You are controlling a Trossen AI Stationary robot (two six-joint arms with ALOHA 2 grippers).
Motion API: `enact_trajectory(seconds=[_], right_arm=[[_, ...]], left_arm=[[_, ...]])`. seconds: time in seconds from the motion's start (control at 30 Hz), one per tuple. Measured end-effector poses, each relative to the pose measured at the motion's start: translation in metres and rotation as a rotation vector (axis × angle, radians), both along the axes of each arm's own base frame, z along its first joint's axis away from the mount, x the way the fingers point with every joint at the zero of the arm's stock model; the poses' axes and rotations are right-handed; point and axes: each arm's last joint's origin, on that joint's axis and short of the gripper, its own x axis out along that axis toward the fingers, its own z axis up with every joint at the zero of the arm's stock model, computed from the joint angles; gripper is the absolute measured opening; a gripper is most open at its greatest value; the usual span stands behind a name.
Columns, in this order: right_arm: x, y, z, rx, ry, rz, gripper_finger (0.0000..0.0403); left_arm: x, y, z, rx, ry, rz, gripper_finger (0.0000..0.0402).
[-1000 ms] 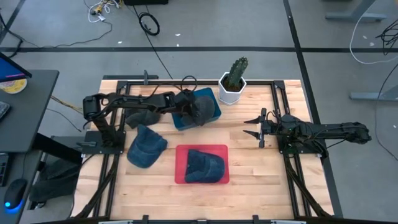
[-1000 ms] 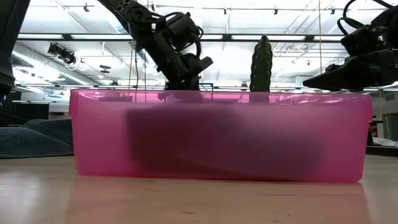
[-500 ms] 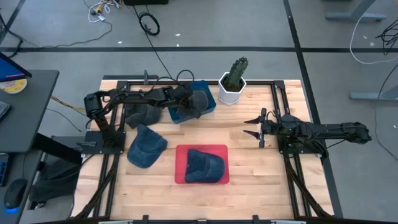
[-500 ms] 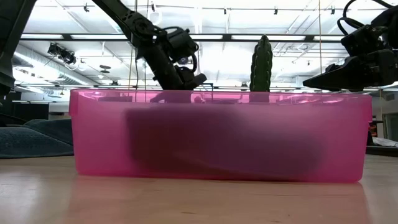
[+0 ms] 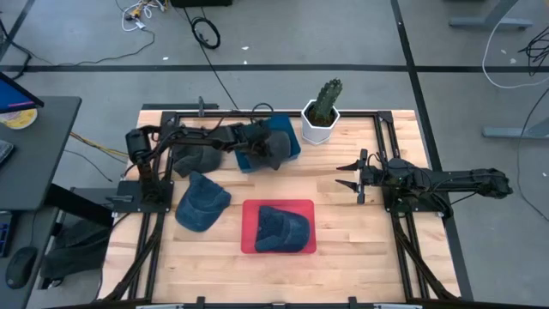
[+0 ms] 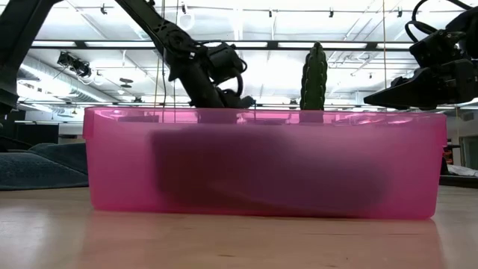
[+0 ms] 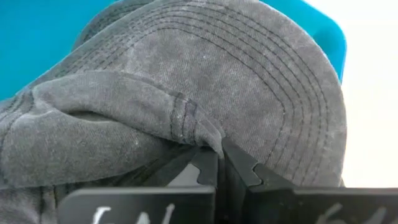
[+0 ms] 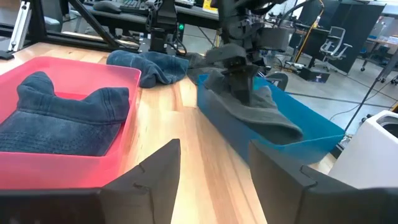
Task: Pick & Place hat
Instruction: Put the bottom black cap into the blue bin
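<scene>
So the left gripper is over at the blue bin near the back of the table, and its fingers are pinched tight on a fold of the grey hat. From the wrist view you can see the fabric bunched right where the tips meet, brim curving away over the blue plastic. The hat sits in the bin with part of it draped over the front edge.

Right gripper hangs out over the right side of the table, well apart from everything, fingers spread wide with nothing between them.

Front and center is the pink bin with a denim hat lying in it. From table level that bin fills most of the view and the hat is just a dark shape through the plastic. Another blue hat lies loose on the wood to the left of the pink bin, and one more dark hat is behind it, under the left arm. Cactus in a white pot stands just beside the blue bin's right end.
</scene>
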Motion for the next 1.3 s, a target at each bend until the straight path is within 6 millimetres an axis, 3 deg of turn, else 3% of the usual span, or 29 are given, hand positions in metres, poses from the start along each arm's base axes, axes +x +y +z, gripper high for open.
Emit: enact_trajectory(seconds=[0.57,0.93,1.3], right_arm=[[0.0,0.0,0.0,0.0,0.0,0.0,0.0193],[0.0,0.0,0.0,0.0,0.0,0.0,0.0193],[0.0,0.0,0.0,0.0,0.0,0.0,0.0193]], left_arm=[[0.02,-0.07,0.011,-0.024,-0.023,-0.281,0.0008],[0.016,-0.075,0.07,0.208,-0.013,-0.271,0.0009],[0.016,-0.072,0.069,0.242,0.016,-0.241,0.0009]])
